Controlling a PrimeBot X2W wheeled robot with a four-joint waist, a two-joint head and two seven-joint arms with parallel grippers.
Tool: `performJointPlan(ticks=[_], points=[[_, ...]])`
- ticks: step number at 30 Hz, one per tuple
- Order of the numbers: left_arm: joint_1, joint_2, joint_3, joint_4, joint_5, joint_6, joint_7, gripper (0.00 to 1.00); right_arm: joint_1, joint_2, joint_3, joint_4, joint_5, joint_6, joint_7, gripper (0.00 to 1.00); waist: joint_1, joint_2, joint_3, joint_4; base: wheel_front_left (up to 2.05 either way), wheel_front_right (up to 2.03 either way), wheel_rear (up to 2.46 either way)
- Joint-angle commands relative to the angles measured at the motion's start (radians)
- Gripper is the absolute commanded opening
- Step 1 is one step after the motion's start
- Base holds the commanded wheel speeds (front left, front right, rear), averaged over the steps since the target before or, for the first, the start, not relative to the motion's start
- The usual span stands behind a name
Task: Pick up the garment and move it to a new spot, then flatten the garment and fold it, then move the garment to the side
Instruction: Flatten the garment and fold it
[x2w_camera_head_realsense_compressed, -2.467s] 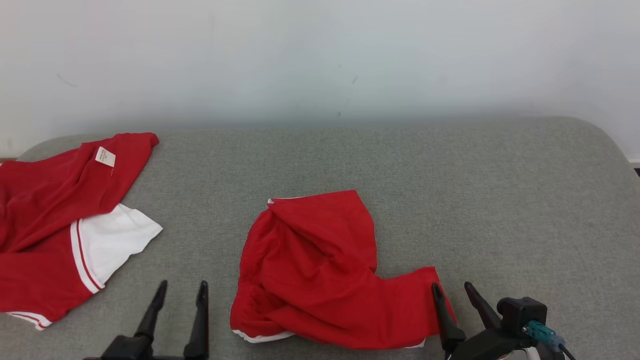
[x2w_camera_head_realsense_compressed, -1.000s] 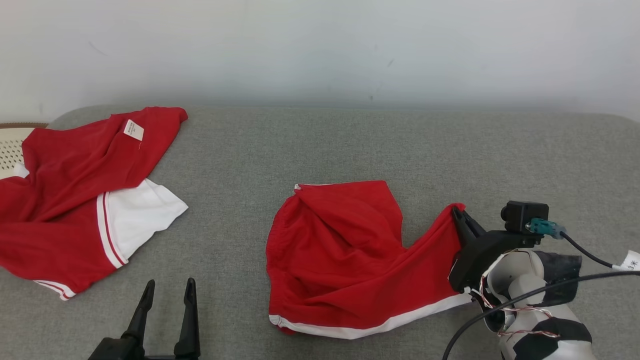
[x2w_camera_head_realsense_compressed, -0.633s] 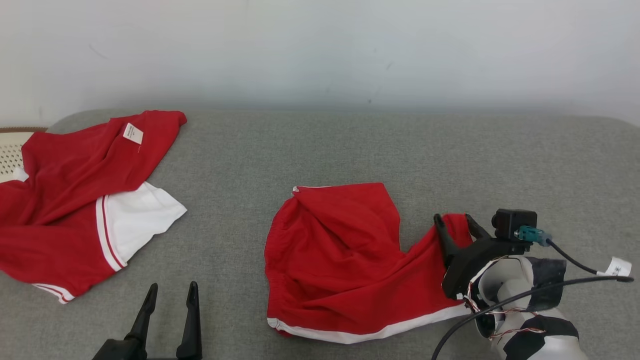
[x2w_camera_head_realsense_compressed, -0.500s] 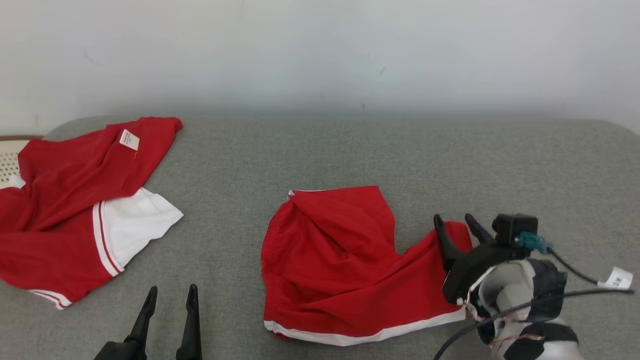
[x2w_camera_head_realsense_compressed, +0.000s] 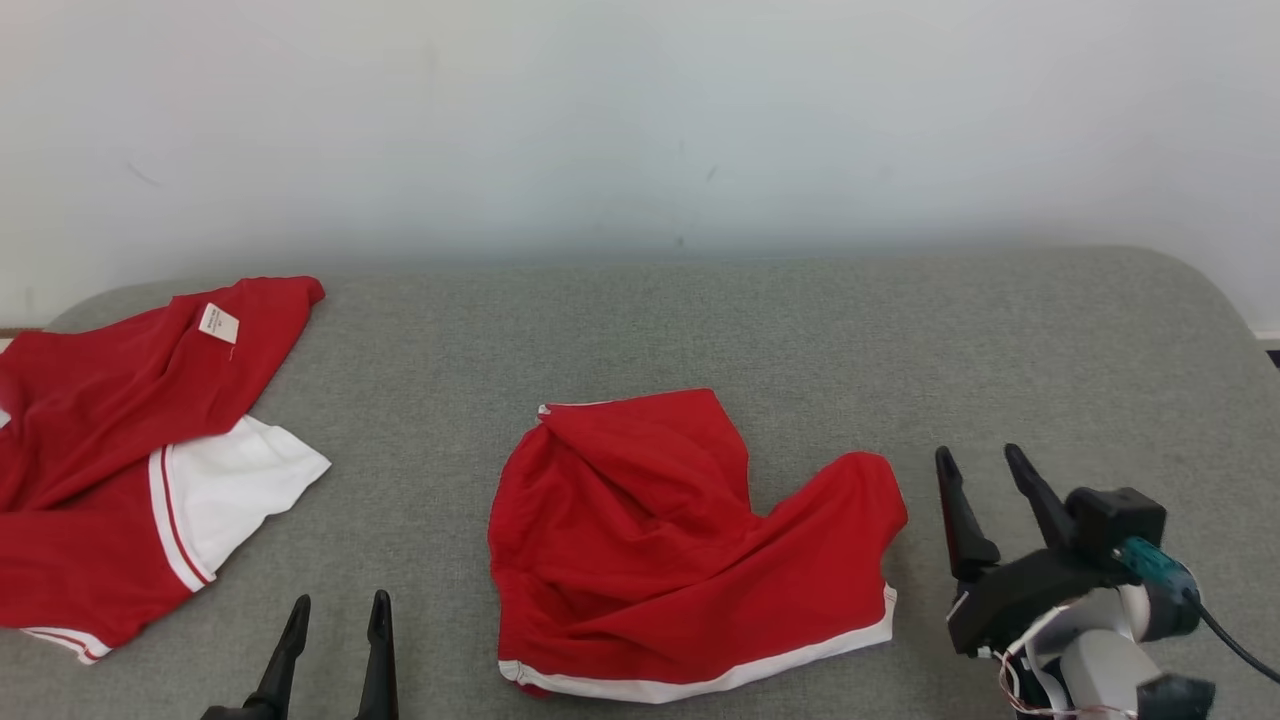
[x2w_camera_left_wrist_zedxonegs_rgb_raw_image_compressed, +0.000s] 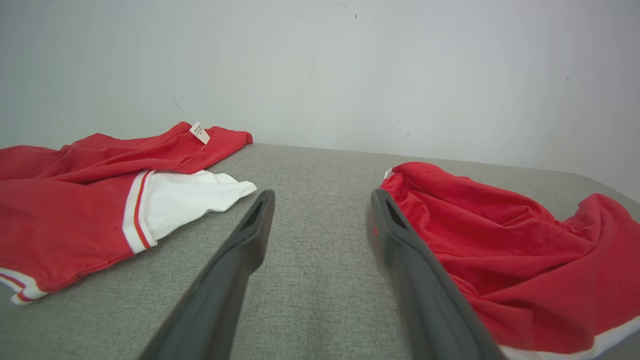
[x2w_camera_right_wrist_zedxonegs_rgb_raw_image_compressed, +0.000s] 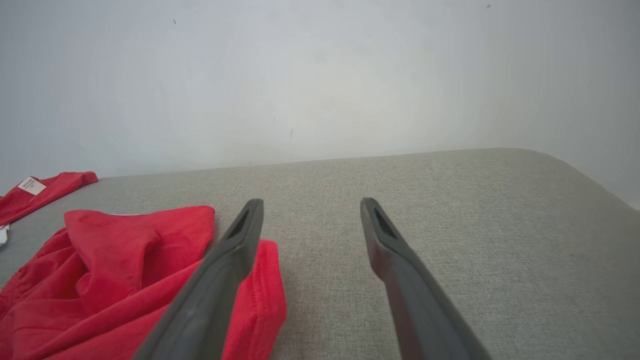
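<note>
A red garment (x2w_camera_head_realsense_compressed: 680, 550) with a white hem lies crumpled in the middle of the grey cushioned surface (x2w_camera_head_realsense_compressed: 800, 330); it also appears as the red garment (x2w_camera_left_wrist_zedxonegs_rgb_raw_image_compressed: 500, 230) in the left wrist view and the red garment (x2w_camera_right_wrist_zedxonegs_rgb_raw_image_compressed: 110, 270) in the right wrist view. My right gripper (x2w_camera_head_realsense_compressed: 980, 460) stands open just right of its right flap, with nothing between the fingers; from its own wrist camera the right gripper (x2w_camera_right_wrist_zedxonegs_rgb_raw_image_compressed: 310, 202) has the flap's edge beside its left finger. My left gripper (x2w_camera_head_realsense_compressed: 338, 602) is open near the front edge, left of the garment, and the left gripper (x2w_camera_left_wrist_zedxonegs_rgb_raw_image_compressed: 320, 195) holds nothing.
A second red piece of clothing (x2w_camera_head_realsense_compressed: 110, 430) with a white panel and a small label lies at the far left. A pale wall (x2w_camera_head_realsense_compressed: 640, 120) rises behind the surface. Bare grey surface stretches to the right and behind the garment.
My right gripper opened and let go of the garment's right flap, then drew back to the right; the flap now lies on the surface. The camera has shifted. The left gripper stayed put.
</note>
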Motion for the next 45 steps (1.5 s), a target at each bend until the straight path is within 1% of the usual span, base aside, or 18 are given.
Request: performJointPlan(ticks=[1, 6, 11, 16, 21, 24, 38, 45], points=[[0.017, 0.0, 0.003, -0.003, -0.004, 0.003, -0.006, 1.0, 0.031, -0.001, -0.018, -0.033, -0.018, 0.0, -0.007, 1.0, 0.0, 0.0, -0.003, -0.008, 0.0, 0.0, 0.0], [0.027, 0.0, 0.008, -0.008, 0.002, -0.001, -0.006, 1.0, 0.143, 0.028, -0.111, -0.183, -0.072, 0.0, -0.007, 1.0, 0.0, 0.0, -0.005, -0.018, 0.0, 0.0, 0.0], [0.032, 0.0, 0.012, -0.014, 0.005, -0.004, -0.006, 1.0, 0.249, 0.055, -0.156, -0.296, -0.114, 0.0, 0.001, 1.0, 0.0, 0.0, -0.009, -0.023, 0.0, 0.0, 0.0], [0.033, 0.0, 0.013, -0.018, 0.002, -0.003, -0.006, 1.0, 0.333, 0.077, -0.182, -0.381, -0.129, 0.0, 0.043, 1.0, 0.0, 0.0, -0.007, -0.026, 0.0, 0.0, 0.0], [0.028, 0.0, 0.009, -0.016, -0.001, 0.0, -0.006, 1.0, 0.367, 0.082, -0.177, -0.399, -0.123, 0.0, 0.092, 1.0, 0.0, 0.0, -0.002, -0.024, 0.0, 0.0, 0.0], [0.023, 0.0, 0.004, -0.015, -0.004, 0.003, -0.006, 1.0, 0.371, 0.076, -0.177, -0.399, -0.119, 0.0, 0.1, 1.0, 0.0, 0.0, 0.0, -0.017, 0.0, 0.0, 0.0], [0.032, 0.0, 0.03, -0.061, 0.024, 0.013, -0.006, 1.0, 0.383, 0.094, -0.162, -0.458, -0.108, 0.0, 0.031, 1.0, 0.0, 0.0, -0.011, -0.017, 0.0, 0.0, 0.0], [0.046, 0.0, 0.041, -0.074, 0.05, 0.026, -0.006, 1.0, 0.415, 0.09, -0.158, -0.493, -0.115, 0.0, 0.017, 1.0, 0.0, 0.0, -0.019, -0.012, 0.0, 0.0, 0.0]])
